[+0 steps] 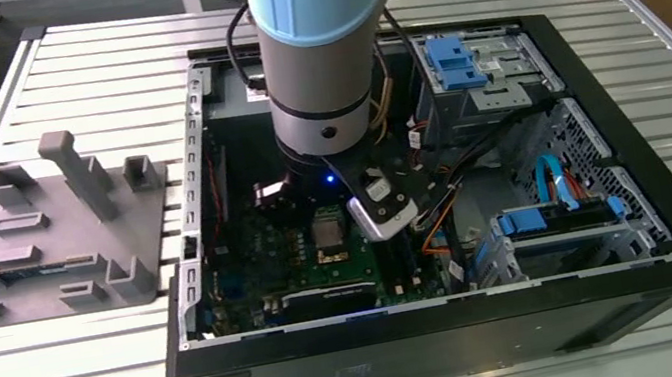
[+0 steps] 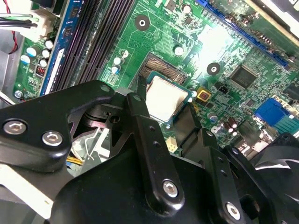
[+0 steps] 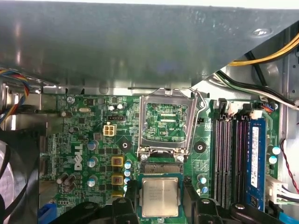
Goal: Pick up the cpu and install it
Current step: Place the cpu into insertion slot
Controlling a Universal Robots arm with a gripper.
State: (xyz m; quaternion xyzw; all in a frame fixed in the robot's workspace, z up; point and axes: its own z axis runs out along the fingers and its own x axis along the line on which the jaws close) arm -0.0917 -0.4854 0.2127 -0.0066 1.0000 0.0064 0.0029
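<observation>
1. Exterior view: the arm (image 1: 314, 50) reaches down into the open case (image 1: 469, 345), above the board (image 1: 301, 270). The fixture (image 1: 48, 244) lies outside, on the exterior view's left.
2. First wrist view: the gripper (image 3: 160, 189) is clenched on the cpu (image 3: 160, 198), with fingers (image 3: 131, 189) against opposite edges. The cpu hangs over the socket (image 3: 162, 168), just beside the raised frame (image 3: 166, 121).
3. Second wrist view: the cpu is between the fingers, with a strip of socket uncovered.

The arm (image 1: 311, 51) has a pale blue cap over a grey cylindrical joint. In the exterior view a black cable (image 1: 236, 47) runs at its 9 o'clock side and a blue light (image 1: 330, 180) glows at 6 o'clock. The gripper (image 2: 165, 95) is built of black linkage bars fastened with silver hex-socket screws (image 2: 171, 188).
</observation>
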